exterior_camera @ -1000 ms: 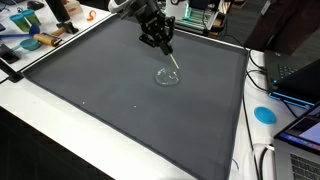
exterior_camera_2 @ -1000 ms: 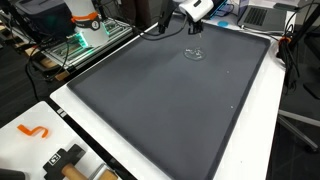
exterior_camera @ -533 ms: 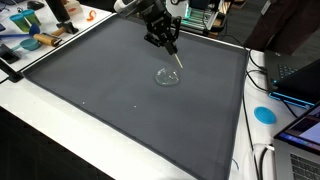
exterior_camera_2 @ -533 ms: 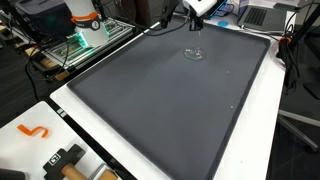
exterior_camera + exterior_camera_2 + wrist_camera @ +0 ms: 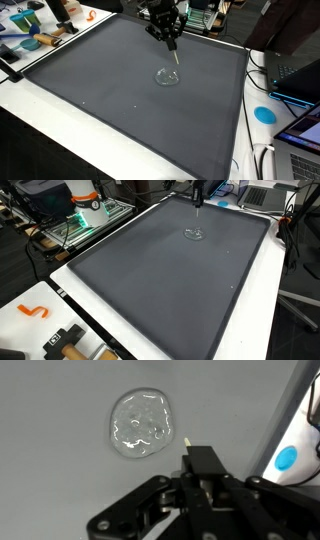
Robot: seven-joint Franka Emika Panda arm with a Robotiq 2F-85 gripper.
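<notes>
Tool (image 5: pixel 171 41) pinches stick (image 5: pixel 175 57); wrist view shows only its tip.

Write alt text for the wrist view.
A black gripper, jaws closed on a thin pale stick, hangs above a grey mat near a clear round blob. A blue disc sits at the right edge.

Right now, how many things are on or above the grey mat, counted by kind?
Clear blob: 1
Stick, held above the blob: 1
Total: 2
</notes>
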